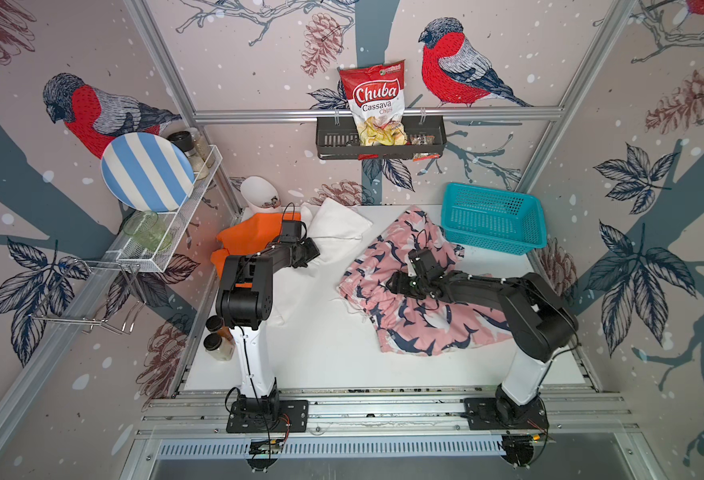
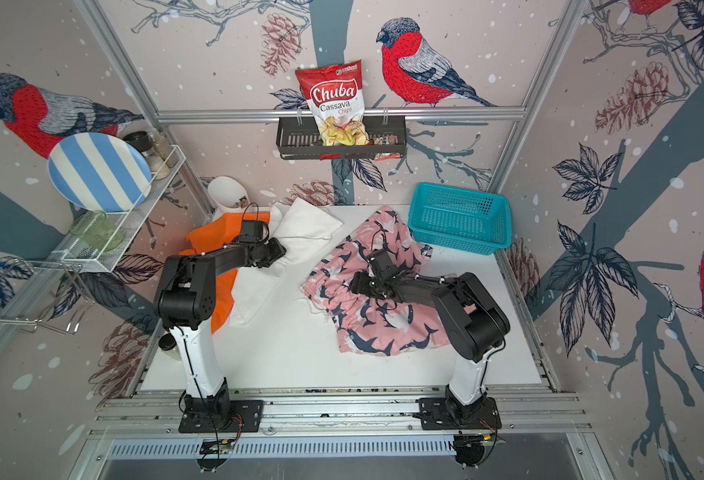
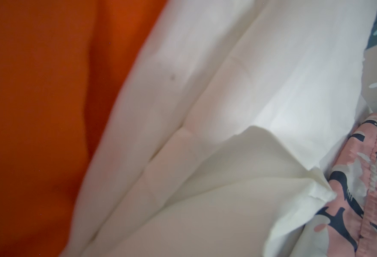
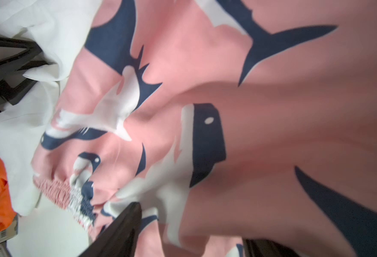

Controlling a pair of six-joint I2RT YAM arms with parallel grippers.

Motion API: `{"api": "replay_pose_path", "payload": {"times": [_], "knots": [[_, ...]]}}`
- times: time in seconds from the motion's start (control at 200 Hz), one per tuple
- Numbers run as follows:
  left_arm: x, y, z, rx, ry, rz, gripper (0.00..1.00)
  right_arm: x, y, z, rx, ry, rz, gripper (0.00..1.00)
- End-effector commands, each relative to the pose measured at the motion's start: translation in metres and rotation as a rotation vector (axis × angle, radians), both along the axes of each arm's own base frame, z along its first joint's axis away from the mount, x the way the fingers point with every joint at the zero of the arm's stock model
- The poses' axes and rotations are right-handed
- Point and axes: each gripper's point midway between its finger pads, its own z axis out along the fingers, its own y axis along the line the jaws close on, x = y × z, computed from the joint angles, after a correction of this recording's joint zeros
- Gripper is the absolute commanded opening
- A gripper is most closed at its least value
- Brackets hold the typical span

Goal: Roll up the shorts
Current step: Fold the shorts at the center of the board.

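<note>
Three shorts lie on the white table. The orange shorts are at the far left, partly under the plain white shorts. The pink shark-print shorts lie crumpled on the right. My left gripper rests low on the white shorts; white cloth hides its jaws in the left wrist view. My right gripper sits on the pink shorts near the gathered waistband, its fingers wide apart with a fold bulging between them.
A teal basket stands at the back right, touching the pink shorts' far edge. A white cup leans in the back left corner. Two spice jars stand by the left arm. A wire rack holding a striped plate hangs on the left wall.
</note>
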Motion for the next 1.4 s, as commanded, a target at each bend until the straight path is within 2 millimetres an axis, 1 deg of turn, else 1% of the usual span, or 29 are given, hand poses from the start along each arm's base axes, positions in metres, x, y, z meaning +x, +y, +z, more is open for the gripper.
{"api": "replay_pose_path", "payload": {"times": [0.0,0.05,0.075,0.09,0.105,0.17,0.23,0.295,0.365,0.425,0.485,0.525,0.56,0.575,0.585,0.615,0.645,0.71,0.72,0.78,0.83,0.89,0.94,0.99,1.07,1.156,1.241,1.321,1.396], "knots": [[-0.013,0.026,0.005,0.040,0.053,0.061,0.47,-0.006,0.032,-0.016,0.033,0.100,0.064,0.74],[-0.011,0.028,0.022,0.037,0.023,0.066,0.47,0.006,0.045,-0.007,0.063,0.080,0.071,0.73],[-0.011,0.027,0.031,0.036,0.008,0.062,0.47,0.012,0.047,-0.002,0.063,0.067,0.062,0.73],[-0.011,0.026,0.036,0.034,-0.001,0.061,0.47,0.017,0.048,0.005,0.065,0.051,0.054,0.72],[-0.012,0.025,0.042,0.033,-0.009,0.058,0.47,0.020,0.047,0.008,0.061,0.040,0.047,0.72],[-0.014,0.018,0.068,0.033,-0.053,0.041,0.48,0.031,0.041,0.038,0.070,-0.025,0.021,0.73],[-0.021,0.011,0.088,0.051,-0.078,0.022,0.48,0.036,0.028,0.066,0.087,-0.069,0.002,0.74],[-0.033,0.000,0.105,0.059,-0.103,-0.005,0.49,0.038,0.005,0.088,0.081,-0.107,-0.032,0.75],[-0.052,-0.016,0.116,0.065,-0.116,-0.038,0.49,0.035,-0.030,0.094,0.037,-0.114,-0.086,0.76],[-0.071,-0.033,0.120,0.067,-0.116,-0.074,0.50,0.029,-0.066,0.089,-0.018,-0.094,-0.143,0.76],[-0.095,-0.051,0.116,0.057,-0.104,-0.114,0.50,0.021,-0.096,0.083,-0.057,-0.082,-0.181,0.76],[-0.111,-0.060,0.112,0.051,-0.094,-0.135,0.51,0.013,-0.108,0.080,-0.074,-0.074,-0.178,0.76],[-0.126,-0.071,0.108,0.044,-0.087,-0.161,0.52,0.005,-0.112,0.077,-0.082,-0.071,-0.154,0.76],[-0.130,-0.075,0.111,0.038,-0.093,-0.168,0.52,0.002,-0.111,0.077,-0.079,-0.069,-0.138,0.76],[-0.139,-0.076,0.102,0.040,-0.072,-0.174,0.53,-0.002,-0.110,0.076,-0.074,-0.065,-0.128,0.76],[-0.153,-0.079,0.094,0.033,-0.052,-0.182,0.53,-0.011,-0.102,0.075,-0.050,-0.055,-0.078,0.75],[-0.166,-0.082,0.088,0.021,-0.035,-0.185,0.53,-0.022,-0.089,0.076,-0.010,-0.045,-0.019,0.75],[-0.192,-0.082,0.076,-0.006,-0.002,-0.173,0.52,-0.050,-0.048,0.083,0.069,-0.027,0.129,0.75],[-0.194,-0.082,0.076,-0.011,-0.003,-0.169,0.52,-0.055,-0.041,0.083,0.075,-0.027,0.153,0.75],[-0.213,-0.073,0.068,-0.017,0.020,-0.135,0.52,-0.084,-0.001,0.088,0.099,-0.030,0.292,0.75],[-0.223,-0.063,0.067,0.004,0.025,-0.102,0.51,-0.107,0.027,0.088,0.110,-0.025,0.383,0.75],[-0.234,-0.050,0.068,0.035,0.022,-0.065,0.50,-0.129,0.053,0.083,0.132,-0.003,0.470,0.75],[-0.242,-0.044,0.068,0.044,0.017,-0.048,0.50,-0.142,0.070,0.078,0.150,0.028,0.515,0.74],[-0.246,-0.042,0.069,0.035,0.004,-0.047,0.51,-0.150,0.083,0.071,0.156,0.053,0.549,0.73],[-0.252,-0.043,0.068,0.015,0.003,-0.052,0.50,-0.154,0.090,0.056,0.153,0.092,0.557,0.72],[-0.259,-0.045,0.064,0.004,0.025,-0.064,0.50,-0.149,0.085,0.038,0.162,0.139,0.528,0.71],[-0.263,-0.047,0.059,-0.013,0.037,-0.072,0.50,-0.137,0.072,0.018,0.167,0.188,0.470,0.69],[-0.267,-0.048,0.056,-0.023,0.043,-0.080,0.50,-0.120,0.055,-0.003,0.128,0.205,0.401,0.68],[-0.269,-0.049,0.053,-0.029,0.053,-0.085,0.50,-0.109,0.039,-0.018,0.097,0.221,0.340,0.67]]}}
